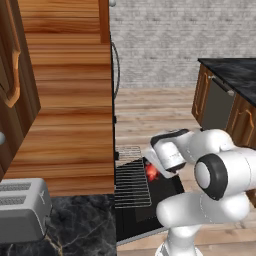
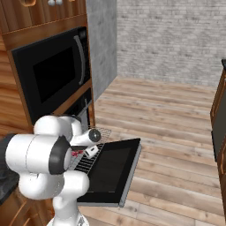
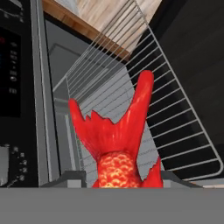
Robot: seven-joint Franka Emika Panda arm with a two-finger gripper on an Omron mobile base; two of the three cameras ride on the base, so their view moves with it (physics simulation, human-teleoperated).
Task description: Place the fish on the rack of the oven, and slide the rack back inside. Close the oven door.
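The gripper (image 1: 156, 171) is mostly buried behind the arm's own wrist in both base views, so the fish (image 3: 117, 140) is just a red-orange speck there. From the hand view you get the forked tail and scaly body, head end cut off at the bottom; the fingers are closed in tight on it. It hangs over the pulled-out rack (image 3: 144, 92), above the lowered oven door (image 2: 112, 172). Can't tell if it's touching the wires. The oven (image 3: 52, 113) cavity sits behind.
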